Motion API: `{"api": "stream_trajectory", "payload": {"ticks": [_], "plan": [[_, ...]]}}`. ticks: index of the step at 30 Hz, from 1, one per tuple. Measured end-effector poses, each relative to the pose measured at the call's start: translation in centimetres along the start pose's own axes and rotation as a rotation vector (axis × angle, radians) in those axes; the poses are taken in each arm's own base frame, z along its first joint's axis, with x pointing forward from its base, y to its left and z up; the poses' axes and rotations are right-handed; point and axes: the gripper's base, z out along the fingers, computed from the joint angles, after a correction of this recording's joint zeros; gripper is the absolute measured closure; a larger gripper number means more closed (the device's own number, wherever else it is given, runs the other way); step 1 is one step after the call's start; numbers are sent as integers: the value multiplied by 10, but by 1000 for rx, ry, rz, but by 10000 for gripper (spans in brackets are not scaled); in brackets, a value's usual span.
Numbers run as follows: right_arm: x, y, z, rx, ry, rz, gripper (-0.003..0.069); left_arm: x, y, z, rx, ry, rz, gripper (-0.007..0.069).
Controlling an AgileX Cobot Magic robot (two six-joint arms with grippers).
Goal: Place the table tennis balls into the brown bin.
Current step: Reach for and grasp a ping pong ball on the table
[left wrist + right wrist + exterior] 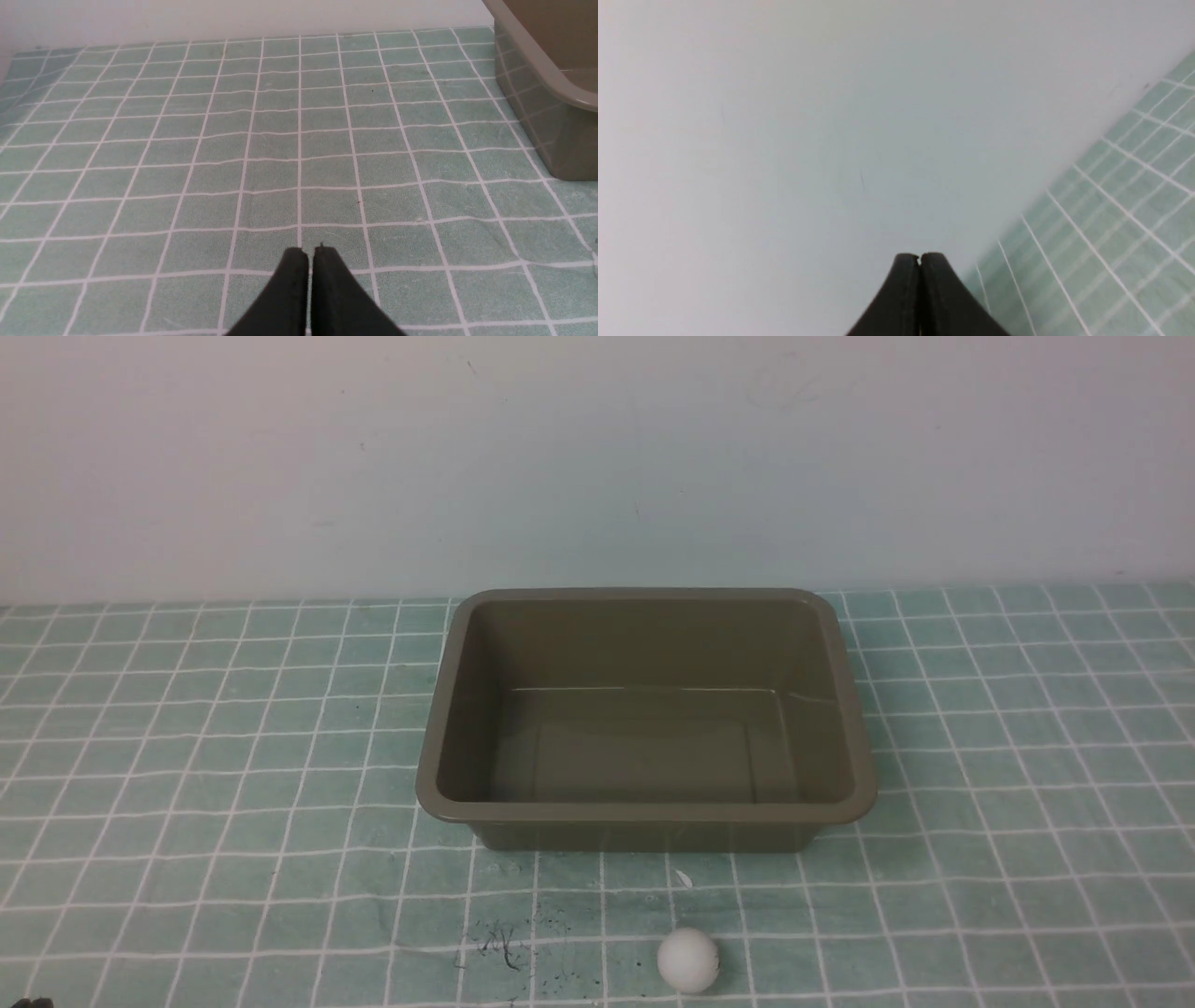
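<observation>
A small white table tennis ball (pixel 688 959) lies on the checked cloth near the front edge, just in front of the brown bin (pixel 644 817). The bin stands in the middle of the table with nothing inside; its corner also shows in the left wrist view (pixel 551 93). Neither gripper shows in the front view. My left gripper (pixel 310 252) is shut, its black fingers pressed together low over the cloth, to the left of the bin. My right gripper (pixel 919 257) is shut too and points at the pale wall. Neither wrist view shows the ball.
A green cloth with a white grid (pixel 233 756) covers the table up to a pale wall (pixel 597 457) behind the bin. Small dark specks (pixel 504 943) mark the cloth left of the ball. A dark bit of hardware peeks in at the bottom left corner (pixel 33 1002).
</observation>
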Motion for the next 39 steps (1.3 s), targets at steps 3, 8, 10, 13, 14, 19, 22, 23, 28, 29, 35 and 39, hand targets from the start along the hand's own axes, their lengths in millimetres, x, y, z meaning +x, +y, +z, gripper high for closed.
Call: {"api": "stream_trajectory", "payload": {"ticks": [3, 8, 10, 13, 14, 19, 22, 23, 28, 29, 35, 39], "plan": [[-8, -3, 0, 27, -93, 98, 673, 0, 0, 0, 0, 0, 0, 629], [-12, 21, -1, -54, 1, 62, 673, 0, 0, 0, 0, 0, 0, 629], [-17, 44, 1, -113, 79, -38, 672, 0, 0, 0, 0, 0, 0, 629], [-16, 95, 27, -141, 458, -355, 669, 0, 0, 0, 0, 0, 0, 629], [-16, 104, 40, -114, 561, -416, 669, 0, 0, 0, 0, 0, 0, 629], [-2, 100, 103, 134, 1098, -660, 669, 0, 0, 0, 0, 0, 0, 629], [18, 85, 142, 236, 1296, -738, 669, 0, 0, 0, 0, 0, 0, 629], [18, 87, 142, 231, 1296, -745, 669, 0, 0, 0, 0, 0, 0, 629], [81, 95, 165, 165, 1452, -850, 669, 0, 0, 0, 0, 0, 0, 629], [92, 98, 166, 162, 1463, -861, 668, 0, 0, 0, 0, 0, 0, 629], [149, 117, 163, 91, 1482, -965, 617, 0, 0, 0, 0, 0, 0, 629], [182, 125, 156, -20, 1479, -1071, 501, 0, 0, 0, 0, 0, 0, 629]]}}
